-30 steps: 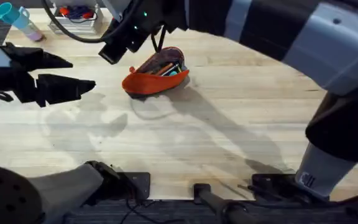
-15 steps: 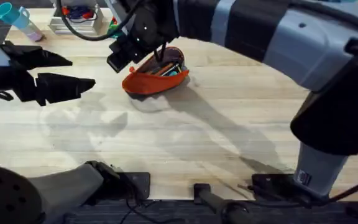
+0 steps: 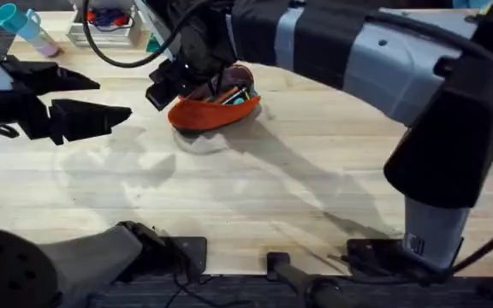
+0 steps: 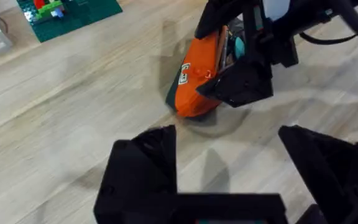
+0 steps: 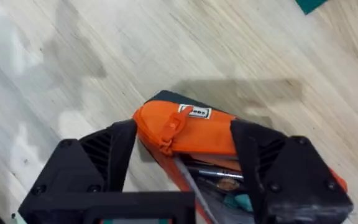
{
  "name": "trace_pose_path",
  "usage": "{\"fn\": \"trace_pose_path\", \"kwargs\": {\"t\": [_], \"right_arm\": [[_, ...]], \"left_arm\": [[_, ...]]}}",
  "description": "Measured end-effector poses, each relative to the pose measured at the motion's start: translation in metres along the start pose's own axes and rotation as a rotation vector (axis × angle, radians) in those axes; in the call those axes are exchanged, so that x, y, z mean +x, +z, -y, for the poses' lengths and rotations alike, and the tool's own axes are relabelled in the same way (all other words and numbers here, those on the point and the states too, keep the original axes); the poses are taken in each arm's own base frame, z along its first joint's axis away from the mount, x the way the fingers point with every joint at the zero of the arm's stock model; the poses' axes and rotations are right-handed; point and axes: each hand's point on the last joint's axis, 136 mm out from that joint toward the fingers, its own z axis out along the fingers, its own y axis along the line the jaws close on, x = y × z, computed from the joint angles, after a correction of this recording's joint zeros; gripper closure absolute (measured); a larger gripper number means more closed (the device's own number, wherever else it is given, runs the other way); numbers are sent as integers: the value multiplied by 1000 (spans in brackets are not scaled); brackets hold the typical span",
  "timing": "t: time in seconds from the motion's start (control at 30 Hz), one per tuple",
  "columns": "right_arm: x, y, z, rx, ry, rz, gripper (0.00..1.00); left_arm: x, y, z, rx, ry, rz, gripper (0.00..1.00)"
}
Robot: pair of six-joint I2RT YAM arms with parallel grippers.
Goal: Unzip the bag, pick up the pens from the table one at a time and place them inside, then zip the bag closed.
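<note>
The orange bag (image 3: 204, 113) lies on the table (image 3: 298, 180) at the back middle, its zipper open. Pens (image 3: 226, 92) and something teal lie inside it; a dark pen (image 5: 211, 169) shows in the opening. My right gripper (image 3: 166, 89) reaches across from the lower right and stands open over the bag's left end. Its fingers straddle the bag (image 5: 204, 134) at the zipper pull (image 5: 169, 126). My left gripper (image 3: 114, 100) hovers open to the left of the bag, holding nothing. In the left wrist view the bag (image 4: 194, 84) sits beyond my open left gripper (image 4: 225, 134).
A green baseplate with bricks (image 4: 67, 12) lies at the back of the table. A teal bottle (image 3: 20, 21) and a stack of items (image 3: 101, 21) stand at the far left back. Bare wood stretches in front of the bag.
My right gripper has moved down and slightly right, closing in on the bag's left end. The left arm and the bag have not moved.
</note>
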Motion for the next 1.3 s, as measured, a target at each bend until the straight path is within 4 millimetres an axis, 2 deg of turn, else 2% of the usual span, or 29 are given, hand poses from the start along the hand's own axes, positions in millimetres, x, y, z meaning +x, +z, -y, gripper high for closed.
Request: {"fn": "trace_pose_path", "kwargs": {"t": [0.73,0.97,1.13,1.3], "right_arm": [[7,3,-3,6,19,-23,144],[7,3,-10,60,-18,-15,161],[6,3,-8,84,-15,-11,171],[11,12,-5,95,-12,-28,174]], "left_arm": [[0,0,0,0,0,0,8],[0,0,0,0,-1,0,7],[0,0,0,0,0,0,7],[0,0,0,0,-1,0,8]]}}
